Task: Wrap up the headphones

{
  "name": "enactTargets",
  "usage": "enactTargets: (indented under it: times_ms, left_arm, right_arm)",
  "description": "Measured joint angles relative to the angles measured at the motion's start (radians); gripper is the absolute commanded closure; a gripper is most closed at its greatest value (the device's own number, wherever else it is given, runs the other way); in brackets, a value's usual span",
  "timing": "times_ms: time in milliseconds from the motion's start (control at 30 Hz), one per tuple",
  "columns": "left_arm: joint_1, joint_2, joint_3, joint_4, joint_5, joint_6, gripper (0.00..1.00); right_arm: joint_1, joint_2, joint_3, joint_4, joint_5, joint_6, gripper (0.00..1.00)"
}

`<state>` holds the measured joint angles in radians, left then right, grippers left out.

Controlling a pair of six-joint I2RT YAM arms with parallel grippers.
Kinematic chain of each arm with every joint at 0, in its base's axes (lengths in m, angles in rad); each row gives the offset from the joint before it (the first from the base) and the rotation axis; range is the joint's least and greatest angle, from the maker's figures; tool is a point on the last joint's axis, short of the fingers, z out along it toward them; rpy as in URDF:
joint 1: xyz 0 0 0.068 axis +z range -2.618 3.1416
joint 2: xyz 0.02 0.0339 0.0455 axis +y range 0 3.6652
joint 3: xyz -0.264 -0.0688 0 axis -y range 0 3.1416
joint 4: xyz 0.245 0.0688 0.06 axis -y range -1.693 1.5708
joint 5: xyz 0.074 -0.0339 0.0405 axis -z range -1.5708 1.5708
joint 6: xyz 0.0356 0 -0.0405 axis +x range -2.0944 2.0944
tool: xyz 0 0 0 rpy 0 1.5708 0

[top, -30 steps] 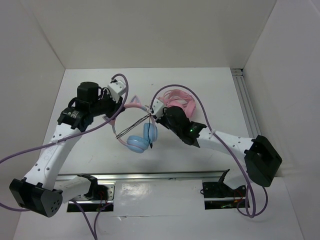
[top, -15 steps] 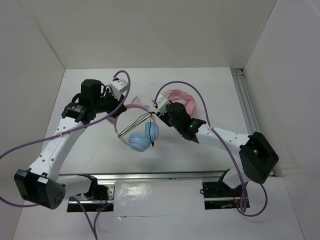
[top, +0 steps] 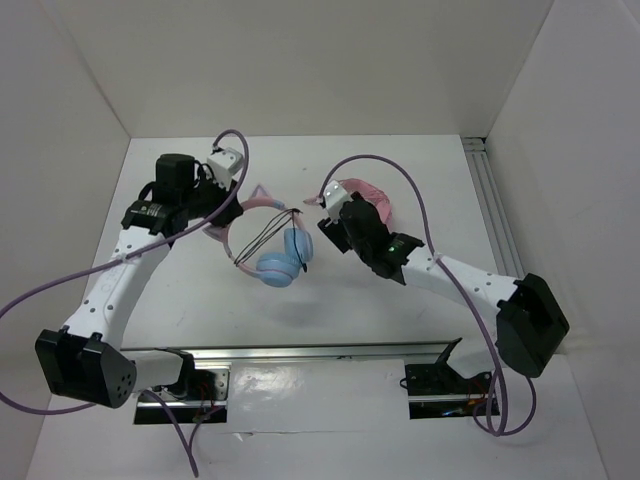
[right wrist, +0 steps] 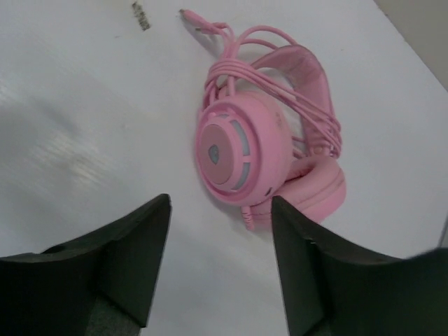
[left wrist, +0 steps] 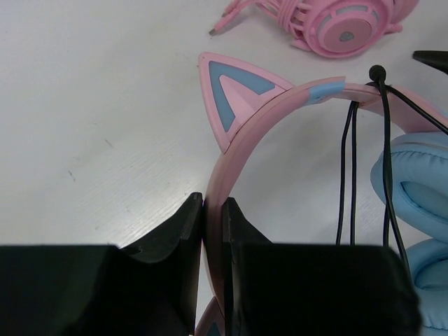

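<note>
Left pincer [left wrist: 213,208] clamps headphones [top: 283,264] by headband, cups toward right arm [top: 452,276]; right pincer [right wrist: 220,210] agape, empty.

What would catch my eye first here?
The headphones, blue cups under a pink cat-ear band, are held at centre by the left tool, which pinches the band, with the black cable looped over it. To their right, all-pink headphones lie on the table, the right tool open above them.

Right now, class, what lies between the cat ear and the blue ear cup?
Strands of the thin black cable, draped over the pink headband between cat ear and blue ear cup; the left wrist view shows it.
</note>
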<state>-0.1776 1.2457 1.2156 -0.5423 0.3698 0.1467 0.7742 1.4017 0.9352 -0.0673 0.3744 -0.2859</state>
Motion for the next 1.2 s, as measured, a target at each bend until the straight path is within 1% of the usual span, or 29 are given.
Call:
enactTargets:
  times_ms: [33, 67, 167, 300, 400, 567, 700, 767, 933, 1033, 1200]
  left_arm:
    - [0.005, 0.0, 0.0, 0.008, -0.009, -0.01, 1.0]
    - [0.009, 0.001, 0.0, 0.016, -0.018, -0.021, 1.0]
    - [0.022, 0.013, 0.0, 0.057, -0.045, -0.051, 1.0]
    - [0.038, 0.075, 0.0, 0.121, -0.077, -0.107, 1.0]
    - [0.053, 0.137, -0.003, 0.171, -0.116, -0.153, 1.0]
    - [0.094, 0.253, -0.005, 0.252, -0.202, -0.23, 1.0]
    - [0.114, 0.346, -0.003, 0.313, -0.283, -0.262, 1.0]
    - [0.119, 0.409, 0.021, 0.327, -0.311, -0.274, 1.0]
    - [0.13, 0.609, 0.14, 0.363, -0.33, -0.317, 1.0]
    - [0.138, 0.67, 0.148, 0.391, -0.331, -0.357, 1.0]
    - [0.15, 0.726, 0.148, 0.42, -0.323, -0.407, 1.0]
  right_arm:
    - [0.0, -0.011, 0.008, -0.011, 0.027, 0.01, 0.12]
    - [0.0, -0.019, 0.02, -0.023, 0.051, 0.023, 0.07]
    - [-0.004, -0.023, 0.094, -0.083, 0.142, 0.058, 0.02]
    - [-0.012, -0.017, 0.201, -0.17, 0.264, 0.135, 0.01]
    - [-0.02, -0.017, 0.225, -0.208, 0.303, 0.204, 0.01]
    - [-0.021, -0.019, 0.224, -0.262, 0.287, 0.315, 0.01]
    - [-0.021, -0.038, 0.21, -0.265, 0.27, 0.37, 0.01]
    - [-0.02, -0.051, 0.2, -0.27, 0.269, 0.386, 0.01]
    - [-0.015, -0.068, 0.168, -0.271, 0.245, 0.4, 0.01]
    - [-0.013, -0.067, 0.153, -0.278, 0.233, 0.396, 0.01]
    - [-0.009, -0.061, 0.153, -0.286, 0.213, 0.396, 0.01]
